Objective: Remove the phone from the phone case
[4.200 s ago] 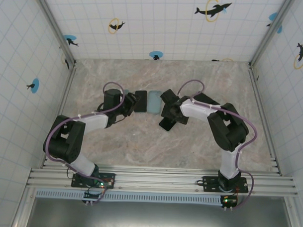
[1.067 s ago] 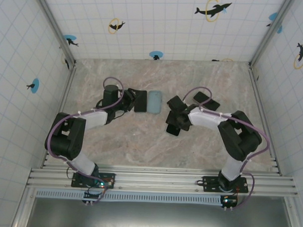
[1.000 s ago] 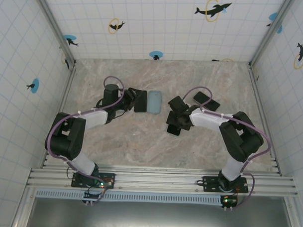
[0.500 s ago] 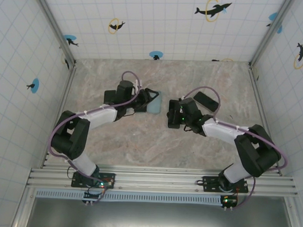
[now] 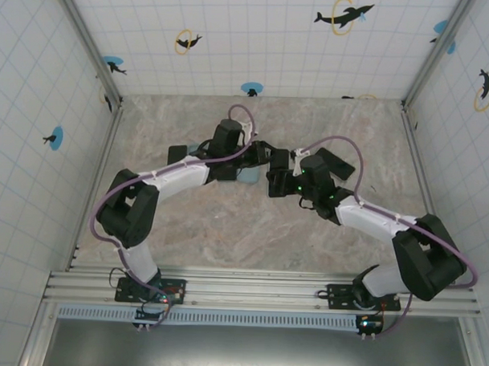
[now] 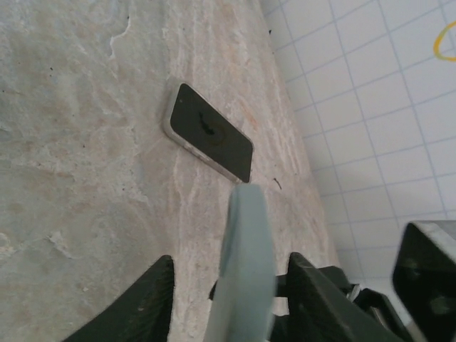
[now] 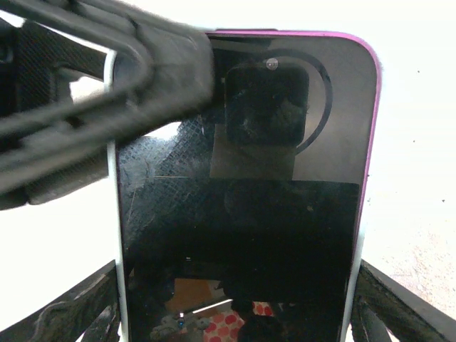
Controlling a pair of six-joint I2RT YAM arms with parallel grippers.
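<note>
The fingers (image 7: 78,306) of our right gripper (image 7: 239,303) are clamping, as far as we can judge, the two long sides of the black glossy phone (image 7: 242,214), its screen facing the wrist. The fingers (image 6: 153,303) of our left gripper (image 6: 228,274) are standing either side of the pale grey-blue, soft-looking phone case (image 6: 246,249), seen edge-on. Table is showing beside one finger, so we cannot tell whether they are pressing. Beyond the left fingertips, a dark silver-edged phone (image 6: 210,133) is lying flat on the beige marble table (image 6: 71,142). We are judging the phone still seated in its case, so pulling them apart is remaining.
</note>
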